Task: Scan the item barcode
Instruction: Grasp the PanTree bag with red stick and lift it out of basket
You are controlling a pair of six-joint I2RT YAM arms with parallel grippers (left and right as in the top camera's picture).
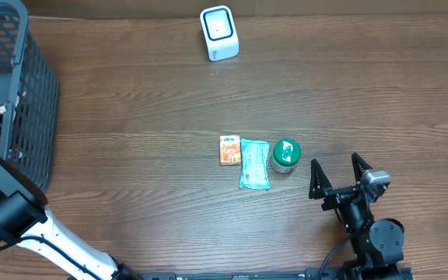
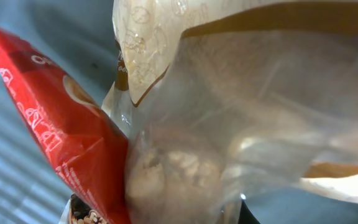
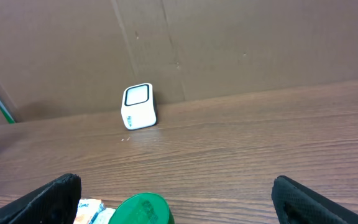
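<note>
L gripper pressed together inside basket (image 1: 29,101), prob pinching clear bag (image 2: 247,124) by red pkt (image 2: 55,130). R gripper (image 1: 337,163) spread. You lift straight, face barcode to scanner (image 1: 218,33).

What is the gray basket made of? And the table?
The basket looks like matte gray plastic: its walls are a molded grid of holes. The table looks like wood or wood-look laminate: brown grain streaks, slight sheen.
</note>
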